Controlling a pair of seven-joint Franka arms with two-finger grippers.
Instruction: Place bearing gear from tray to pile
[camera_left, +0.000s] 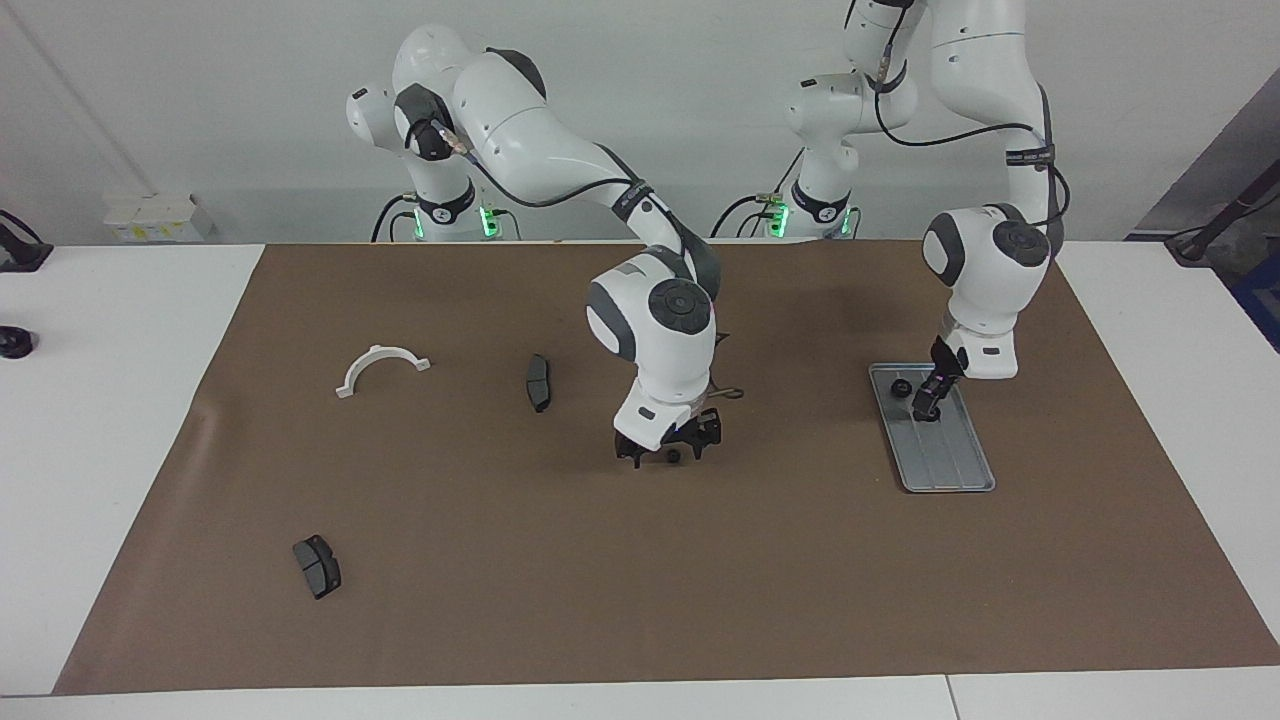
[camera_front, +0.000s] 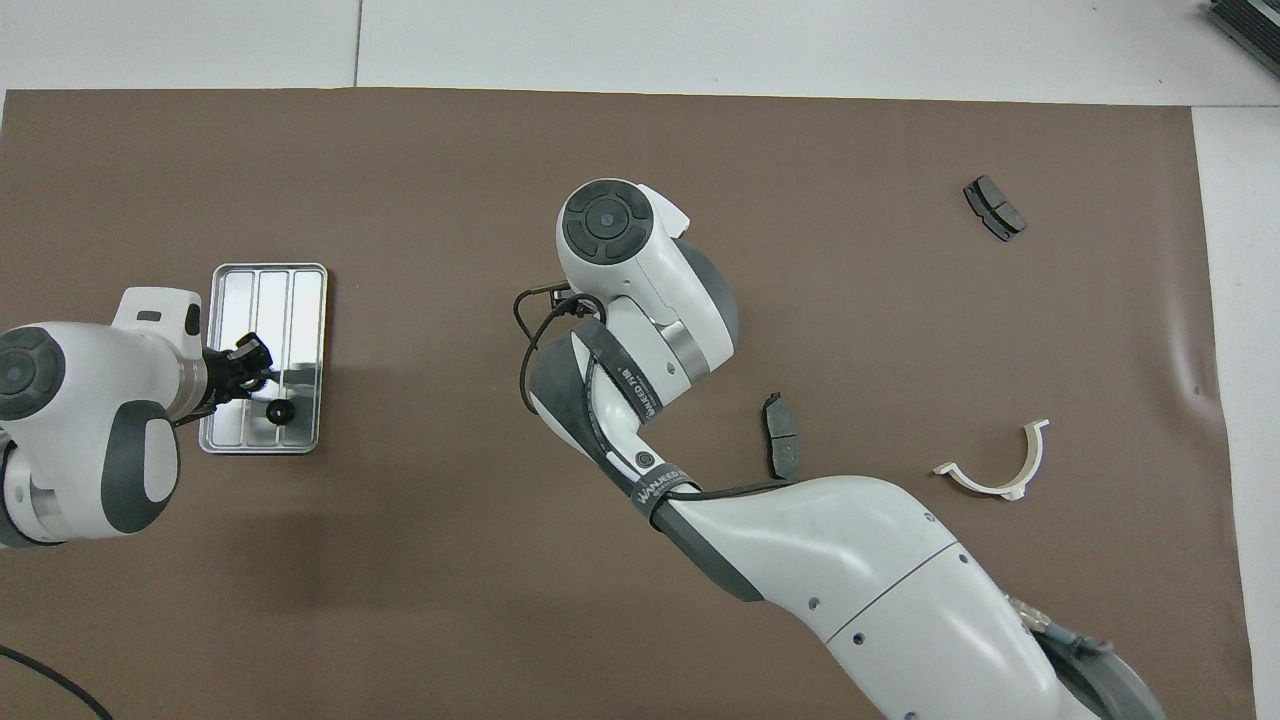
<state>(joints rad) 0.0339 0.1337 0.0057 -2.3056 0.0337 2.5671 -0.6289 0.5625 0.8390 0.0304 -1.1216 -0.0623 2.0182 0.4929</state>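
The silver tray (camera_left: 950, 465) (camera_front: 260, 290) lies toward the left arm's end of the table. One small black bearing gear (camera_left: 900, 388) (camera_front: 278, 410) sits loose at the tray's end nearer the robots. My left gripper (camera_left: 925, 408) (camera_front: 250, 365) is down in the tray beside it, closing on another bearing gear that its fingers mostly hide. At mid-mat my right gripper (camera_left: 668, 457) stands open and low, straddling a bearing gear (camera_left: 673, 456) that lies on the mat. In the overhead view its own wrist hides that gripper.
The pile is spread toward the right arm's end: a white semicircular bracket (camera_left: 380, 365) (camera_front: 1000, 475), a dark brake pad (camera_left: 538, 382) (camera_front: 781, 448) near the right arm's wrist, and another brake pad (camera_left: 317, 566) (camera_front: 994, 207) farthest from the robots. A brown mat (camera_left: 800, 580) covers the table.
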